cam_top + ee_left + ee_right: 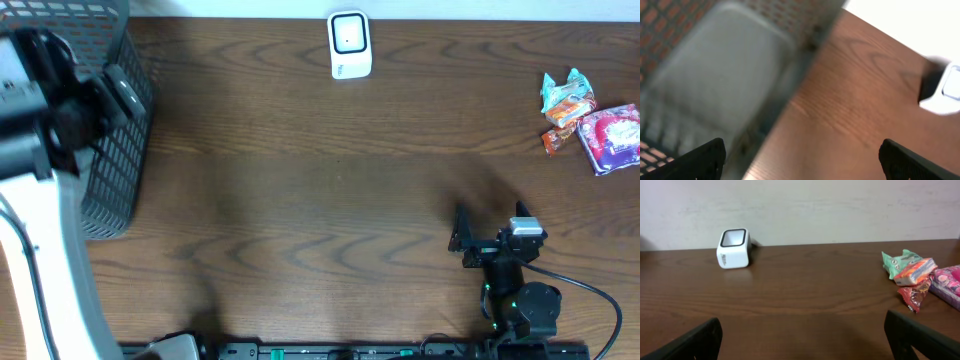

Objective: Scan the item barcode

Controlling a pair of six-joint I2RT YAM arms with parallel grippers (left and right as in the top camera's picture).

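At five o'clock on the table point(300, 200) the right gripper point(805, 340) sits low, jaws apart and empty. At two o'clock lie four crinkly snack packets point(608, 135), green, orange, red and pink, their print unreadable. The left gripper point(800, 162), also spread and empty, hangs above the rim of one dark mesh basket point(120, 150) at ten o'clock. One white scanner point(349, 45) stands at twelve o'clock, its side lettering too small to read.
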